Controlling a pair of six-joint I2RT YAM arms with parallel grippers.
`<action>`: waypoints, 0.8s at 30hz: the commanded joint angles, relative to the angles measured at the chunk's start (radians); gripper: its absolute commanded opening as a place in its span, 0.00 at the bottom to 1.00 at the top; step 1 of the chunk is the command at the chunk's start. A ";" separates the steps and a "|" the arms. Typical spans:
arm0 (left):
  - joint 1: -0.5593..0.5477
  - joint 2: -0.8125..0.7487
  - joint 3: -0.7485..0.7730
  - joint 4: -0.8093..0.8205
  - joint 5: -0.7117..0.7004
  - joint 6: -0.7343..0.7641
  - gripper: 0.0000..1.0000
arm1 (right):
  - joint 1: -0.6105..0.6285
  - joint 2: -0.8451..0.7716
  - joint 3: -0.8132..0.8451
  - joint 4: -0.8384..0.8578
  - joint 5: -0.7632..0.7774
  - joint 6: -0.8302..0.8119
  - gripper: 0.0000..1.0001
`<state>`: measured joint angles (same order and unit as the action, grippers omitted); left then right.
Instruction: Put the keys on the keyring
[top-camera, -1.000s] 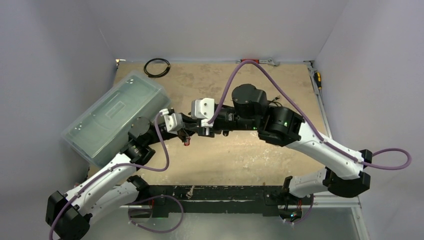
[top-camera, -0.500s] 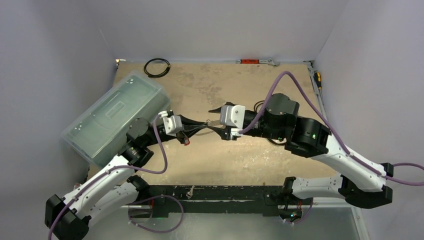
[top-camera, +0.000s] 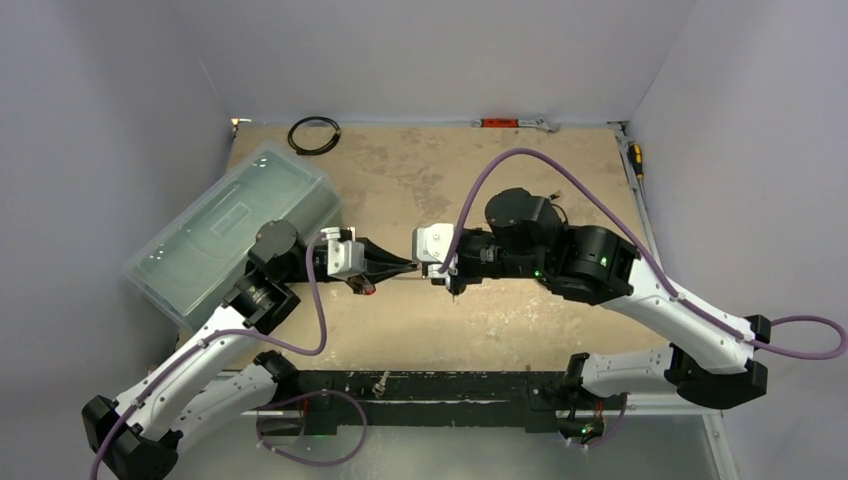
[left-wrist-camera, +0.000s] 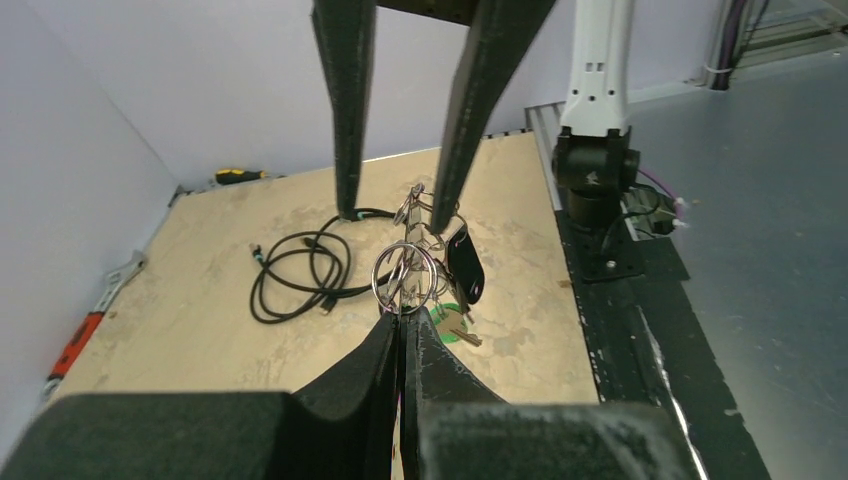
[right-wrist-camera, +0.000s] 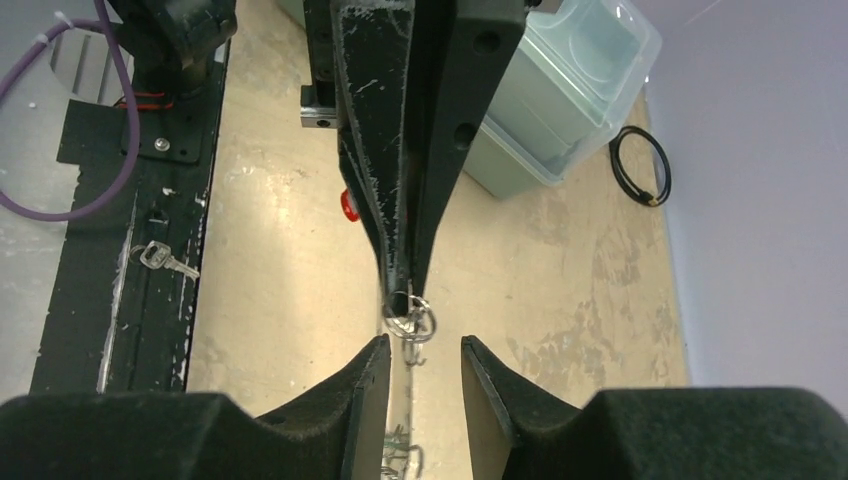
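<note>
My left gripper is shut on the silvery keyring, held out above the table. Keys hang from the ring: one with a black tag, one with a green tag. A red tag dangles under the left gripper. My right gripper faces it, open, its fingertips on either side of the keyring and just short of it, not touching. In the left wrist view the right gripper reaches down from the top, the ring below its tips.
A clear lidded bin stands at the left. A black coiled cable ring lies at the back, a loose black cable on the table. One key rests on the black base rail. Tools lie along the edges.
The right gripper drew away to the right, then came back to the left gripper's tip, and its jaws have narrowed. The left gripper stayed shut on the keyring and shifted slightly.
</note>
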<state>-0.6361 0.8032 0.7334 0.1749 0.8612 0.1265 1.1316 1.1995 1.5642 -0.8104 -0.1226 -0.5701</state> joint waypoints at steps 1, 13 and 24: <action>0.000 0.011 0.075 -0.056 0.117 0.044 0.00 | -0.003 -0.005 0.062 -0.034 -0.030 -0.010 0.35; 0.000 0.060 0.107 -0.073 0.189 0.023 0.00 | -0.003 0.016 0.054 -0.066 -0.074 0.011 0.35; 0.000 0.068 0.113 -0.080 0.237 0.020 0.00 | -0.003 0.032 0.041 -0.046 -0.039 0.004 0.32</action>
<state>-0.6361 0.8768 0.7944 0.0566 1.0473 0.1417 1.1320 1.2240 1.5894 -0.8719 -0.1738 -0.5682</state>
